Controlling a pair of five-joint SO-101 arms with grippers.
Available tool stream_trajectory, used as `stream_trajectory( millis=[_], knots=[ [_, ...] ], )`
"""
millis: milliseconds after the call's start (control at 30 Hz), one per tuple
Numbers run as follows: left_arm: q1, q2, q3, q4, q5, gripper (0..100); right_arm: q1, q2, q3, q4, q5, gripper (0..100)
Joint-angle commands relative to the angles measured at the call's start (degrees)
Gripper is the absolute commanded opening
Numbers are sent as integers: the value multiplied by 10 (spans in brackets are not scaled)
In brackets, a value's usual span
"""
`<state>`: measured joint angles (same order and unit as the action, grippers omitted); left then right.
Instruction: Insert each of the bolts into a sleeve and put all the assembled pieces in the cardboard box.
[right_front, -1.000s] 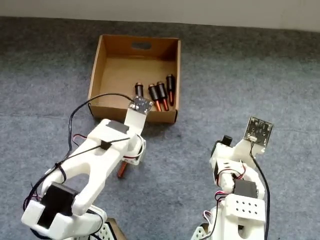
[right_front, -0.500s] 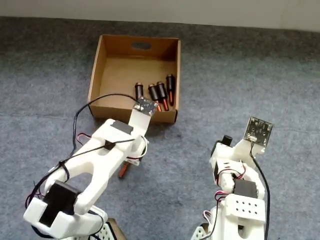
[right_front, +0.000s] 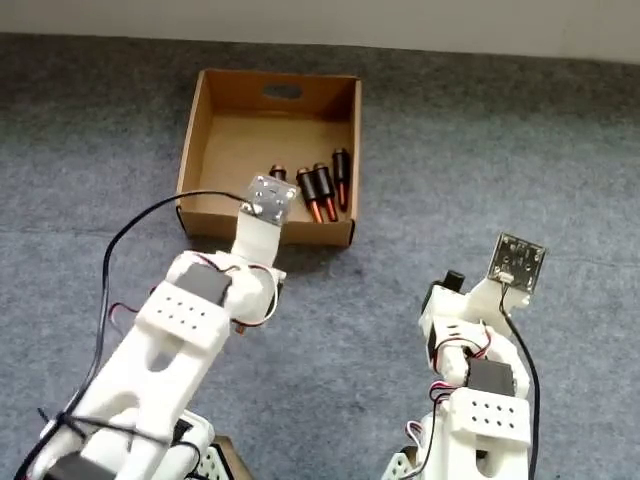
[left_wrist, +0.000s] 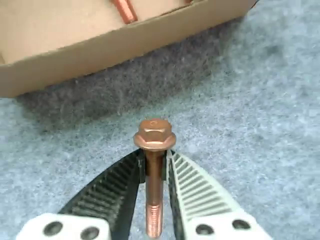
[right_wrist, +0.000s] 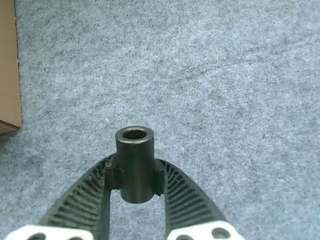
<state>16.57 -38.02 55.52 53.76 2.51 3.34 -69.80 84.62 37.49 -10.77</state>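
My left gripper (left_wrist: 154, 167) is shut on a copper bolt (left_wrist: 154, 175), hex head pointing toward the cardboard box (left_wrist: 115, 45). In the high view this arm (right_front: 215, 300) sits just in front of the cardboard box's near wall (right_front: 270, 232). My right gripper (right_wrist: 135, 172) is shut on a black sleeve (right_wrist: 135, 162), its open bore facing outward over the grey carpet. The black sleeve (right_front: 453, 281) shows at the right arm's tip in the high view. Several assembled pieces (right_front: 318, 188) lie inside the box at its near right.
Grey carpet (right_front: 480, 150) covers the whole surface. The box's corner (right_wrist: 9, 75) shows at the edge of the right wrist view. A pale wall strip (right_front: 400, 25) runs along the far edge.
The left arm has swung and turned with the bolt, its wrist rising in front of the box's near wall. The right arm has stayed still.
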Motion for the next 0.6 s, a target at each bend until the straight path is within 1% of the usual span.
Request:
stream_trajectory(
  millis=[0, 67, 167, 333, 467, 567],
  knots=[
    [5, -142, 21, 4, -2, 7, -4, -38, -19, -10, -8, 6],
    [3, -205, 26, 9, -3, 7, -27, -83, -26, -8, -5, 6],
    [2, -305, 24, 40, -4, 7, -88, -165, -30, -8, -5, 6],
    [2, -443, 26, 43, -2, 8, -184, -295, -25, -12, -1, 6],
    [7, -520, 27, 42, -1, 8, -262, -354, 4, -16, 76, 6],
    [7, -553, 27, 16, 0, 8, -316, -351, 23, -68, 128, 6]
  ],
)
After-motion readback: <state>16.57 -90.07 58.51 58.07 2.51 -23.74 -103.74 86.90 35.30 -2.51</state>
